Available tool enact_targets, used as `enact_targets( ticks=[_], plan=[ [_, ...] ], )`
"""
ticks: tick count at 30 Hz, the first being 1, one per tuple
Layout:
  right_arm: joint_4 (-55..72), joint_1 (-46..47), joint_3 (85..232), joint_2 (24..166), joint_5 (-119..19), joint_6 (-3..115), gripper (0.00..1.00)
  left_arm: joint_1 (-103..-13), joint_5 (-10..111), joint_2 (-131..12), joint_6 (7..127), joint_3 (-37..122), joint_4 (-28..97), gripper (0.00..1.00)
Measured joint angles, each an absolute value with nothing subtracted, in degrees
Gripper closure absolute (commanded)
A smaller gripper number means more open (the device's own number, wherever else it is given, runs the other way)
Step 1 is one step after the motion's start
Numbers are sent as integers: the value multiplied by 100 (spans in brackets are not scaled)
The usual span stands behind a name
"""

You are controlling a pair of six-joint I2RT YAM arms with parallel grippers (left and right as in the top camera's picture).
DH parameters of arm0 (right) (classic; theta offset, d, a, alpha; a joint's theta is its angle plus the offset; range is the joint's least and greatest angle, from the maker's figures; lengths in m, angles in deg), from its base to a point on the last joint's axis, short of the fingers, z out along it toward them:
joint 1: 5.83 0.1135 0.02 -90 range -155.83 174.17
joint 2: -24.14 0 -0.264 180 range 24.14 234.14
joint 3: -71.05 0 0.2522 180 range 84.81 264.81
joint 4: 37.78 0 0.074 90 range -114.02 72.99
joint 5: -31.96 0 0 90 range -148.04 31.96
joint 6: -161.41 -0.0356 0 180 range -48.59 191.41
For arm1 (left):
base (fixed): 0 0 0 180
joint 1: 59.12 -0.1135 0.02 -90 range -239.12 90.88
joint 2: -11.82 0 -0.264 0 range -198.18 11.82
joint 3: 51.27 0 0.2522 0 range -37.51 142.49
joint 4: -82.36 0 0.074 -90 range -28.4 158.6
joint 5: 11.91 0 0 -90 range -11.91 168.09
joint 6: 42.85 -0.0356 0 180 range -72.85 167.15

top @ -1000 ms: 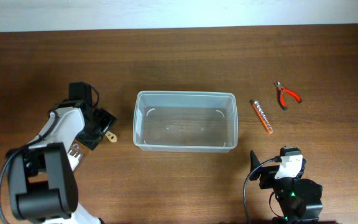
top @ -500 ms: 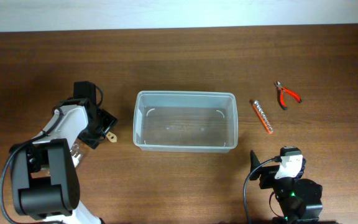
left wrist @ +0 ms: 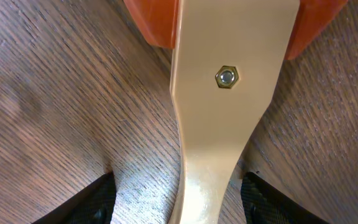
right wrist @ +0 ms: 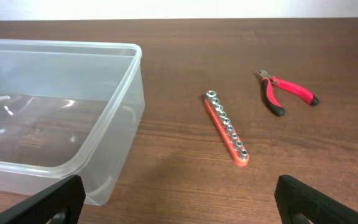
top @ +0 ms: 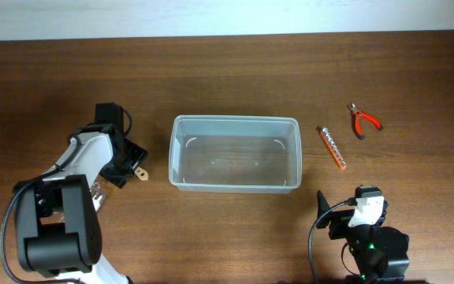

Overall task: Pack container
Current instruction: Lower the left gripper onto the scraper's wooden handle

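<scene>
The clear plastic container stands empty at mid-table; it also shows at the left of the right wrist view. My left gripper is low over the table just left of the container. In the left wrist view it is open, its fingers on either side of the tan metal blade of an orange-handled scraper. Only the blade tip shows from overhead. My right gripper is open and empty at the front right, and also shows in its own wrist view.
An orange socket strip lies right of the container and shows in the right wrist view. Red-handled pliers lie further right and back, also in the right wrist view. The table is dark wood.
My left gripper has closed slightly. The blade tip, the container and the right arm have not moved.
</scene>
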State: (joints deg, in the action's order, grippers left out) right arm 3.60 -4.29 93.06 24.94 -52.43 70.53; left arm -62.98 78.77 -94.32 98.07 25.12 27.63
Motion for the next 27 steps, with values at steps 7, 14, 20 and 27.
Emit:
enact_targets(
  ticks=[7, 14, 20, 27],
  plan=[
    [260, -429, 9306, 2494, -5154, 7050, 1, -6300, 7932, -9448, 9859, 2523, 2719, 43],
    [260, -429, 9306, 2494, -5125, 7055, 1, -6300, 8030, -9459, 9903, 2523, 2638, 62],
    [260, -429, 9306, 2494, -5125, 7053, 1, -6304, 8046, -9459, 9903, 2523, 2630, 67],
    [301, -429, 9306, 2494, -5125, 7053, 1, -6313, 8015, -9459, 9927, 2523, 2636, 88]
  ],
)
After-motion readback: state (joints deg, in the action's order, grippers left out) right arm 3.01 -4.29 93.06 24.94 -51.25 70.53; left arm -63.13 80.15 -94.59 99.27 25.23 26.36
